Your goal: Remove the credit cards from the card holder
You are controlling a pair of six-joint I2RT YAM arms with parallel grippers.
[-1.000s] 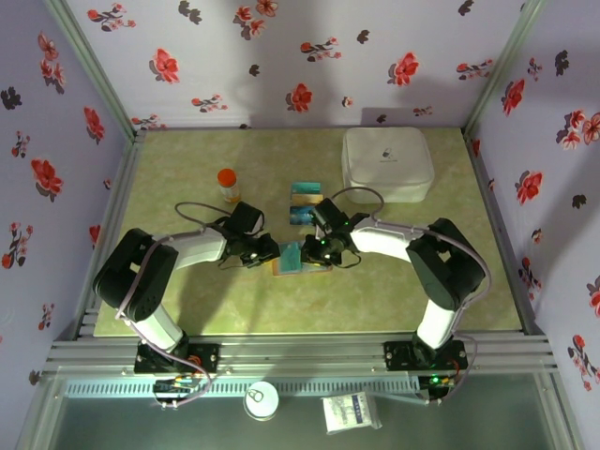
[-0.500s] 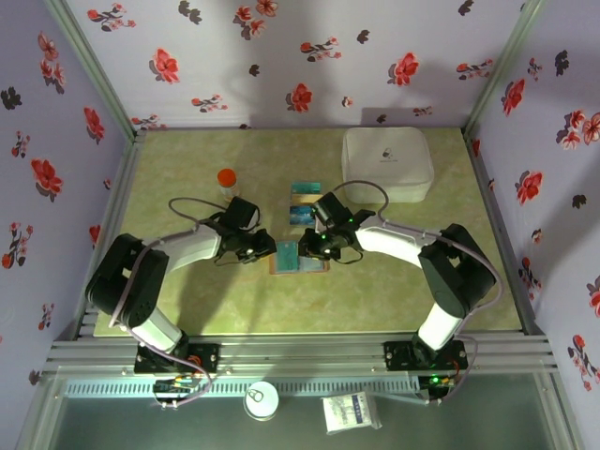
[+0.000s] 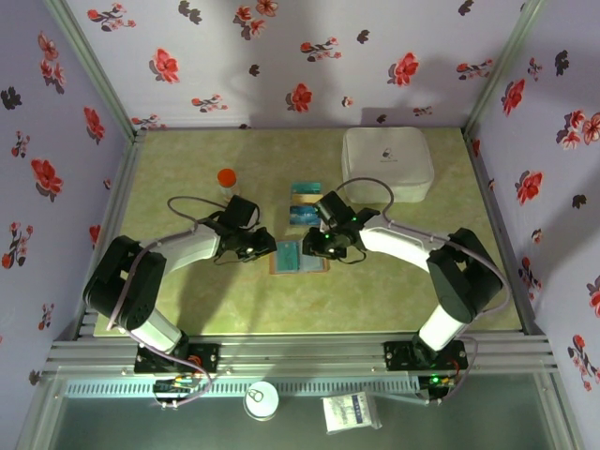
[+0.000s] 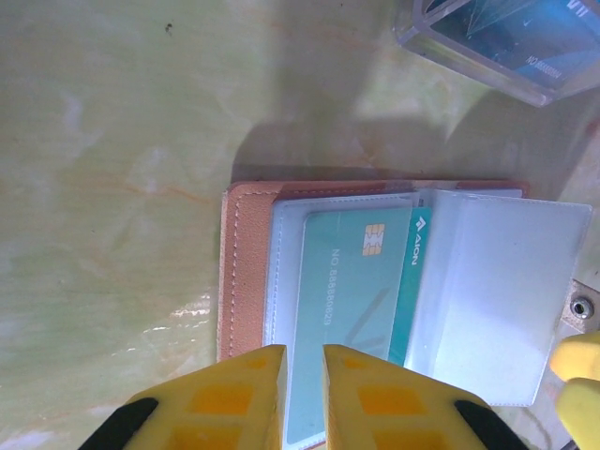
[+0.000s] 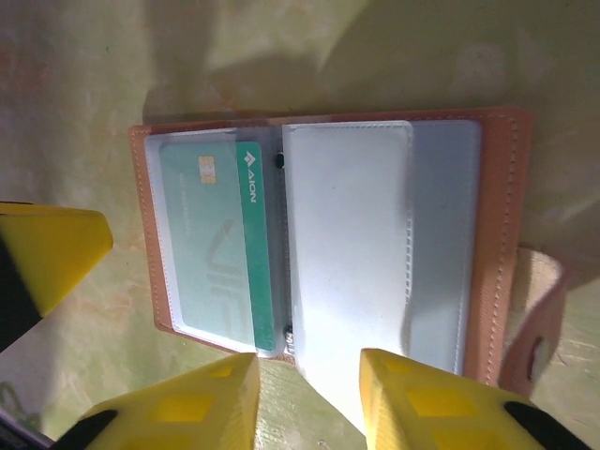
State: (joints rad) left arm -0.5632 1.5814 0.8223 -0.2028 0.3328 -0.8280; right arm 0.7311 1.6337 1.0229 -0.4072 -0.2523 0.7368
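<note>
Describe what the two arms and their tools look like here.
Both the left arm and right arm have white links between bulky black joints, with thin cables looping near the wrists. The left tool and right tool have bright yellow fingers bearing darker orange-yellow square patches, black toward their bases.

Seen from above, both arms have folded outward. The left elbow has dropped toward the lower left of the frame, and the right elbow toward the lower right. The left gripper has edged slightly left and up, drawing its wrist nearer the orange-capped bottle. The right gripper has risen slightly. The holder between them was tilted and partly covered a second ago. It now lies squarer to the frame with more of its open face showing.
</note>
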